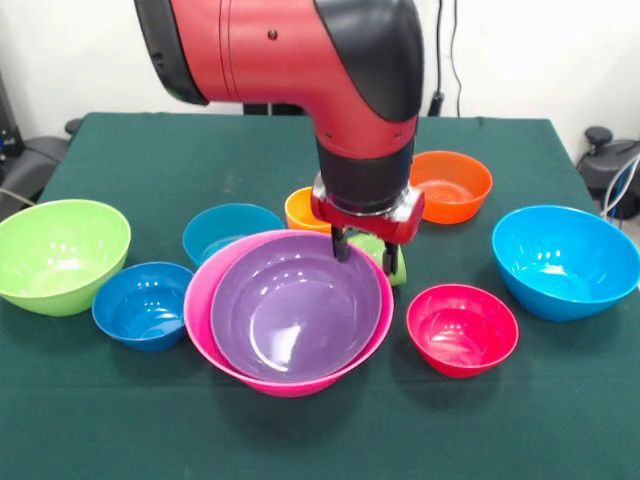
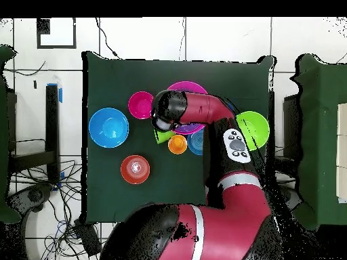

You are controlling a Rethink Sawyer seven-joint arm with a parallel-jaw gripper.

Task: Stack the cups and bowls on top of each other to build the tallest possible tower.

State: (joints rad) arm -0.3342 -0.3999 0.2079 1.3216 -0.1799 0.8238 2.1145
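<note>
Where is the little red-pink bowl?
In the front view, the red-pink bowl sits near the front, right of the pink bowl and left of the big sky blue bowl.

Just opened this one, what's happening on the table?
The Sawyer arm's gripper hangs low over the right rim of the big pink bowl, which already holds the purple bowl, with the lime green cup at its fingers. It isn't gripping the cup. The orange cup and other bowls sit loose around them.

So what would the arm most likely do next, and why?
Probably grip the purple bowl's rim and lift straight up a little. The gripper sits low over that rim, its open fingers seemingly either side of it. Raising it would clear the other bowls before carrying the purple bowl to a stack.
</note>
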